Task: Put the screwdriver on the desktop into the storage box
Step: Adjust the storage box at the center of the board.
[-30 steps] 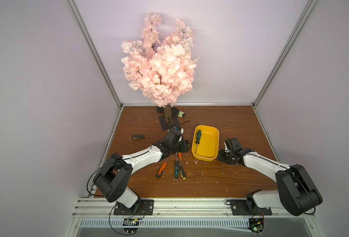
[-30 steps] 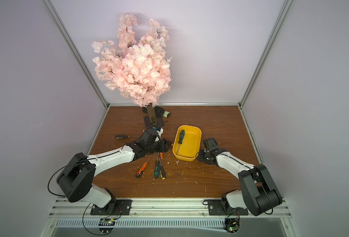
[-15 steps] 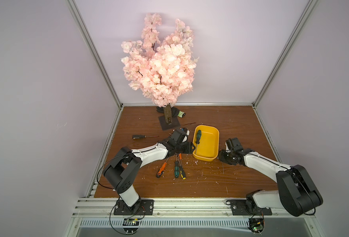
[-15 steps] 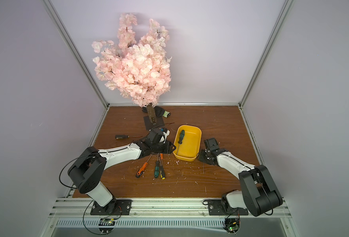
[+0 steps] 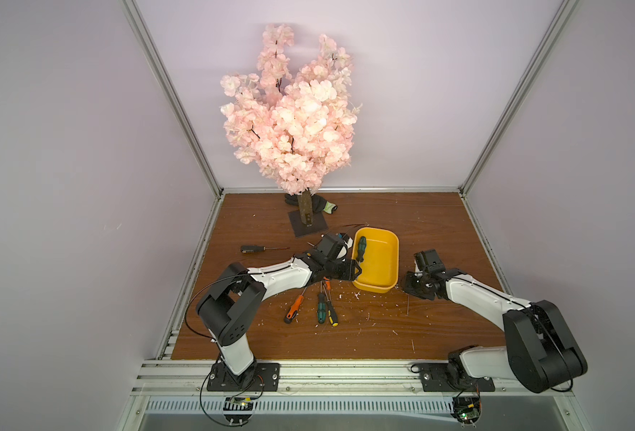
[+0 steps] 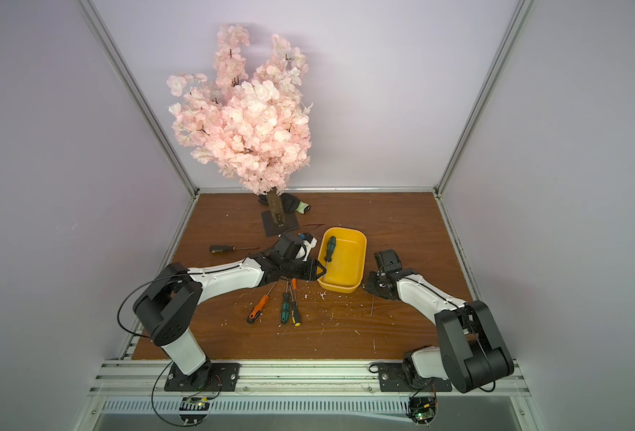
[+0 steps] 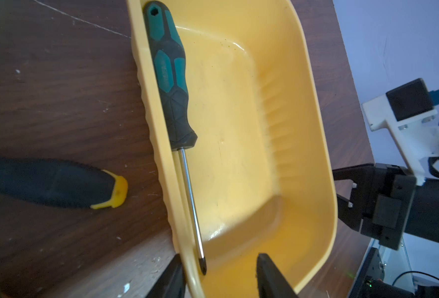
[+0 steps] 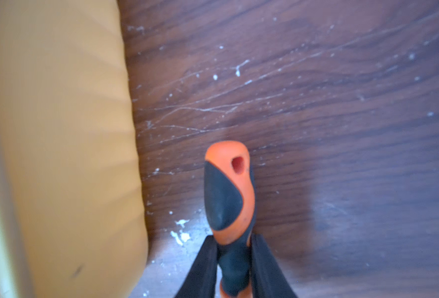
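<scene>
**One screwdriver in the box, another clamped beside it**

Inside the yellow storage box (image 5: 381,263), along its left wall: a teal-and-black screwdriver (image 7: 173,85), handle at the far end, tip down at the near end. Box flat on the desktop (image 5: 427,224), about mid-board.

Left gripper (image 7: 218,260) at the box's near left corner, jaws parted and straddling the wall, one finger outside, one inside, the screwdriver's tip between them. Nothing gripped.

Right gripper (image 8: 235,247) just beside the box's right wall, closed tight on an orange-and-black screwdriver (image 8: 228,191), handle butt sticking out past the fingertips.

Loose on the board in front of the box, side by side: an orange-handled driver (image 5: 293,309), a green-handled driver (image 5: 321,312), a yellow-ended driver (image 5: 332,317). Well to the left, alone: a black-handled driver (image 5: 250,249). At the back, a pink blossom tree (image 5: 293,123).
</scene>
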Motion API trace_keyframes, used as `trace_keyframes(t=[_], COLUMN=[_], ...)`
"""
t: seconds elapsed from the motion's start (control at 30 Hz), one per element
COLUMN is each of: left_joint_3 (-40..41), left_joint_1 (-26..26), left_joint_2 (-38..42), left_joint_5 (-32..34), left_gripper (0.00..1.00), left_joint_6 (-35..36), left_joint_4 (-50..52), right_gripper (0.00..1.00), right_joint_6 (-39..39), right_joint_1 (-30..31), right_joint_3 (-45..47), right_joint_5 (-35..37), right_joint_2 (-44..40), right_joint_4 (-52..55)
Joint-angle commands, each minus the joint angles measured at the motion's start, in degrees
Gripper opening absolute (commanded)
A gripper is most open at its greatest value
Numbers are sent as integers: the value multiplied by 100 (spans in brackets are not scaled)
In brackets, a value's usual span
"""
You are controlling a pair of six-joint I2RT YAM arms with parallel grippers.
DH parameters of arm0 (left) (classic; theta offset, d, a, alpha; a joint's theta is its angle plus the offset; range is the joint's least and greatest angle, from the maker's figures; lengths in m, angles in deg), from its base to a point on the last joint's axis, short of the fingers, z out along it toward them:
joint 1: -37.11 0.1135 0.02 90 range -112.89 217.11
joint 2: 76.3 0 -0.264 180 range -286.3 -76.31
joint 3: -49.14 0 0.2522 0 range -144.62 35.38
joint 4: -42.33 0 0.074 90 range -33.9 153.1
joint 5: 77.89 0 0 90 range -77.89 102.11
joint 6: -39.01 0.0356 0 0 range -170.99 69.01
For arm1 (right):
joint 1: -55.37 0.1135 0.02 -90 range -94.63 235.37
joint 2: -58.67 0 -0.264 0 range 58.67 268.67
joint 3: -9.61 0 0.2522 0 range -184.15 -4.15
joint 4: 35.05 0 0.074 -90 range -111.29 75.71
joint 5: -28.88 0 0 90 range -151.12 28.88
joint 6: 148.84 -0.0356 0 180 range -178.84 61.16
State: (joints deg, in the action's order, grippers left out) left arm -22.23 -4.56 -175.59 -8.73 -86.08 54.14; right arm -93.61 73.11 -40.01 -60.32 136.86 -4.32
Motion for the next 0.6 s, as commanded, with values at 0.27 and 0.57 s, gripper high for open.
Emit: trace_keyframes(t=[0.27,0.57], left_joint_3=[-270,54], left_joint_1=[-137,21], left_joint_2=[-76,407], left_joint_5=[-222,230], left_gripper=[47,53], left_joint_6=[284,140], left_joint_4=[142,117], right_gripper=[25,21], right_joint_6=[167,241], right_joint_1=[-108,-190], right_joint_3=[-298,-411], right_joint_5=[245,315], right_joint_2=[267,112], right_joint_4=[323,454])
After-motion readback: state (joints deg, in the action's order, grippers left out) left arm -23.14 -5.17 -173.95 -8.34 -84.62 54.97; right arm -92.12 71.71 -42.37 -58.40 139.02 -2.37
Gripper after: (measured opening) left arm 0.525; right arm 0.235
